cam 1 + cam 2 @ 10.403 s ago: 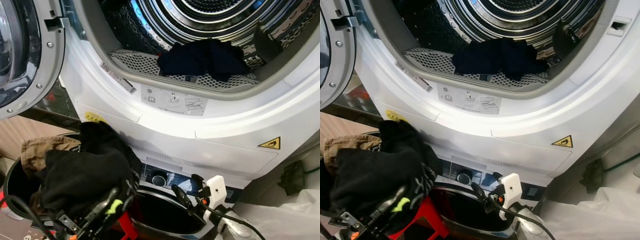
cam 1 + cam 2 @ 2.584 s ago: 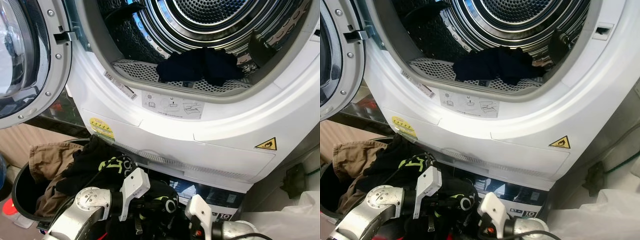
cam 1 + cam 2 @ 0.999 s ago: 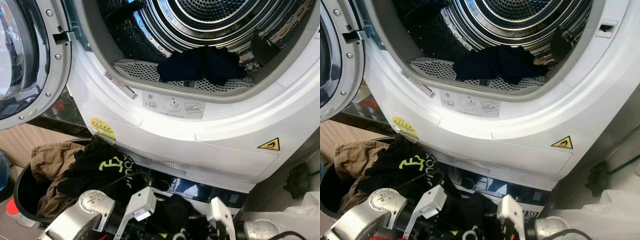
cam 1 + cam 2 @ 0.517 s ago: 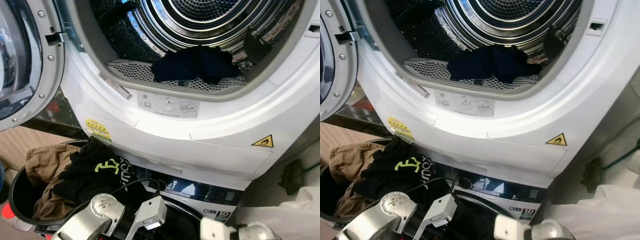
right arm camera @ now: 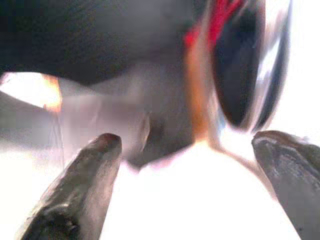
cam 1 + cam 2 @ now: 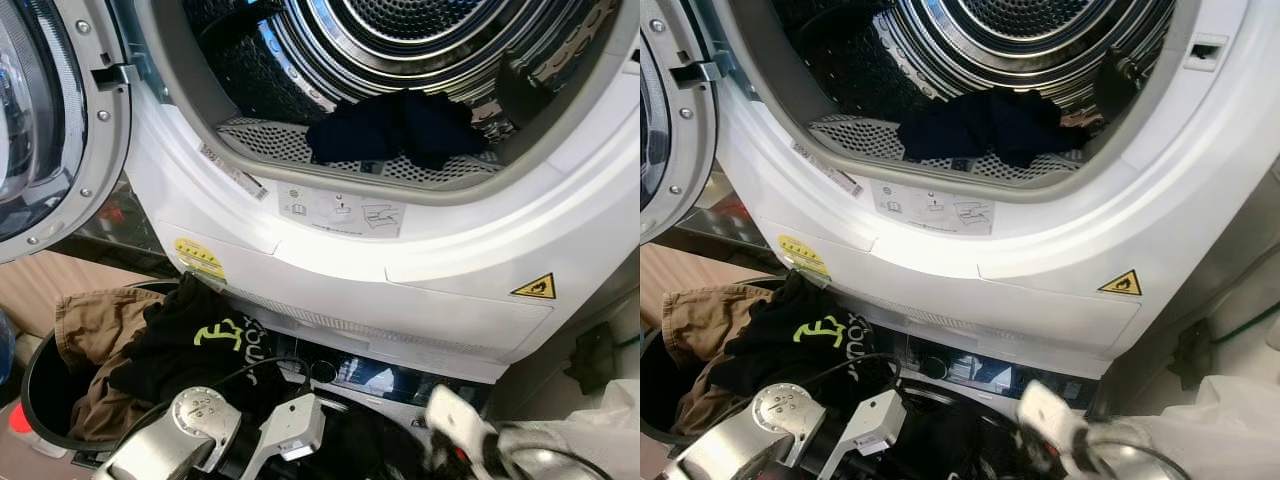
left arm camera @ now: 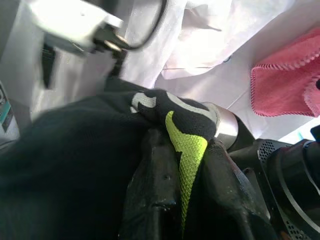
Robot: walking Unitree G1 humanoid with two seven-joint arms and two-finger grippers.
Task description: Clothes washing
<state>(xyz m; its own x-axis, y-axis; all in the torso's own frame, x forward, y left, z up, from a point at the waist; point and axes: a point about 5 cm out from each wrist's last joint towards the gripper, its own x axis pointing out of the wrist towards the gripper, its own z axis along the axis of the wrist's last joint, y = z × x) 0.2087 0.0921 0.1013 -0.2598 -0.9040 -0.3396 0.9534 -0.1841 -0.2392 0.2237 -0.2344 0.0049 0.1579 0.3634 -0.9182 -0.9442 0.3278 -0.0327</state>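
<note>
From my end the open dryer drum (image 6: 420, 40) sits up top with a dark navy garment (image 6: 395, 125) lying on its perforated lip, right at the door opening. Down low on my left is the black basket (image 6: 40, 395), holding tan trousers (image 6: 95, 330) and a black shirt with a lime logo (image 6: 200, 345) draped over them. My left gripper (image 7: 182, 200) is clamped tight on a black garment with neon-yellow mesh (image 7: 187, 145), fingers closed around the fabric. My right gripper (image 5: 190, 195) is wide open with nothing between the fingers, though that view is badly blurred. The right arm (image 6: 470, 440) is smeared too.
</note>
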